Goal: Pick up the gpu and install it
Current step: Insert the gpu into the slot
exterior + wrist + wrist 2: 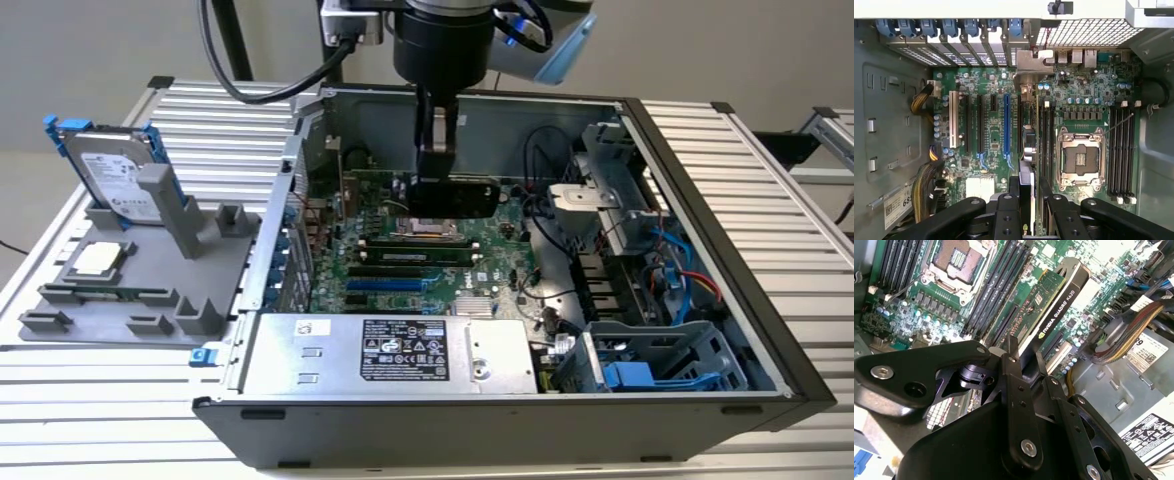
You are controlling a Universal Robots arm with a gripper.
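The jaws pinch the one gpu [1060,299] by its edge, so the card juts out beyond them, edge-on. Its long axis runs parallel to the single blue slot [1007,125] on the motherboard [1089,95] beneath, apparently not yet seated. One hard drive [118,172] stands well away on the worktop [747,180].

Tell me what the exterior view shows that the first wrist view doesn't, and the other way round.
The exterior view takes in the whole open computer case, its power supply, and a grey tray holding a hard drive on the exterior view's left. The first wrist view looks down on a white slot and yellow-and-black wire bundles beside the motherboard. Both share the motherboard's empty processor socket and the gripper shut on the gpu.
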